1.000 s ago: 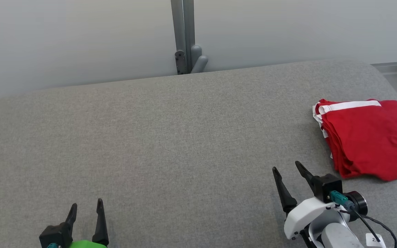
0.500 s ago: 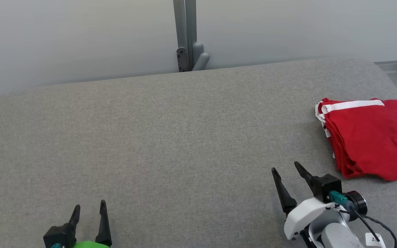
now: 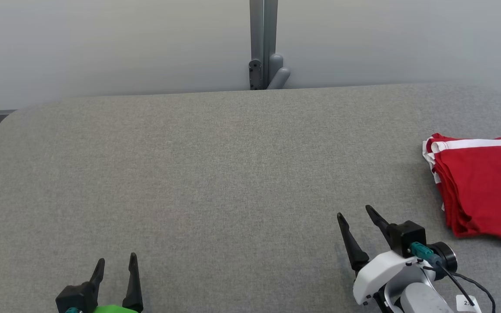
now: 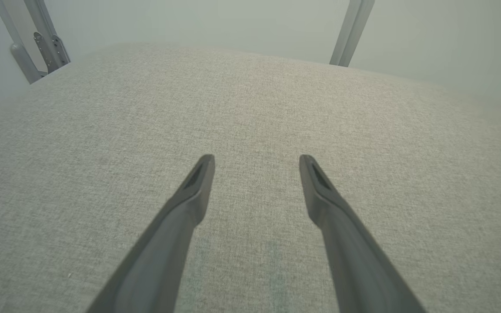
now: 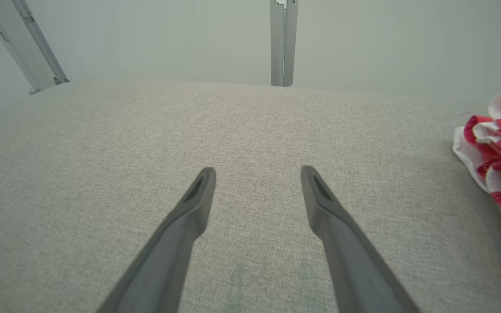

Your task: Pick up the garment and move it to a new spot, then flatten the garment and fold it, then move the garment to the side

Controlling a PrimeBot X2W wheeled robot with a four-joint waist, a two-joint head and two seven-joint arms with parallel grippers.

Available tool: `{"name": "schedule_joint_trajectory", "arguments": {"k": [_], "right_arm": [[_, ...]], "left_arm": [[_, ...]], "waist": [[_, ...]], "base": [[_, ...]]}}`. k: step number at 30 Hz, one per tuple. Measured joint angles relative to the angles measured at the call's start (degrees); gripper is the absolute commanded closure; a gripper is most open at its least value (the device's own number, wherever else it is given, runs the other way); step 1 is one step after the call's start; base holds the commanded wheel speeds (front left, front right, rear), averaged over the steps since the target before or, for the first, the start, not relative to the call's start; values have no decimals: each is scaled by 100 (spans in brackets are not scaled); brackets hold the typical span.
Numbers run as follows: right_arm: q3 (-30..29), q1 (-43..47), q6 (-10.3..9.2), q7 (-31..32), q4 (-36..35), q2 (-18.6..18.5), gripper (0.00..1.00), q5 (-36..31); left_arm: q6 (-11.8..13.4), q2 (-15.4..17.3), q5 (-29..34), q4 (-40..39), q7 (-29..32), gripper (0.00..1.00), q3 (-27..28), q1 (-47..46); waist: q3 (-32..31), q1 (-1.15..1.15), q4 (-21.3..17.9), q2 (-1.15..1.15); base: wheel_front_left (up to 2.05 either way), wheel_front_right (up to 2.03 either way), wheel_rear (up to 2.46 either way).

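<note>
Head view puts the folded garment [image 3: 481, 191] at the right edge of the counter [image 3: 215, 174], apart from the left end effector [image 3: 117, 257] and the right end effector [image 3: 354, 211], both released and empty, so any nudge sideways should pinch all layers together to keep the fold.

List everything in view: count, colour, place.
folded red cloth garment with white trim: one, red and white, table's right edge
grey fabric-covered padded table: one, grey, across the view
grey metal upright posts: at least two, grey, behind the table
pale plain wall: one, off-white, behind the table
left gripper: one, dark fingers, open, lower left
right gripper: one, dark fingers, open, lower right, clear of the garment
</note>
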Motion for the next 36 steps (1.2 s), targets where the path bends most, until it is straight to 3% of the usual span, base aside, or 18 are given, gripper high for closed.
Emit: {"name": "schedule_joint_trajectory", "arguments": {"k": [7, 8, 15, 36], "right_arm": [[19, 12, 0, 0, -41, 1, 0, 31], [20, 13, 0, 0, -43, 1, 100, 38], [0, 257, 0, 63, 189, 24, 100, 153], [-441, 255, 0, 611, -229, 22, 100, 2394]], "left_arm": [[-90, 0, -88, 12, 0, 0, -18, 0], [-112, 0, -130, 14, 0, 100, -24, 0], [-120, -40, -231, 291, 68, 100, -13, 55], [-147, -37, -2293, -51, 615, 100, 158, -37]], "waist": [[-3, 0, -9, 0], [-4, 0, -10, 0], [-3, 0, -13, 0], [7, 0, -45, 0]], "base": [[0, 0, 0], [0, 0, 0], [0, 0, 0], [0, 0, 0]]}}
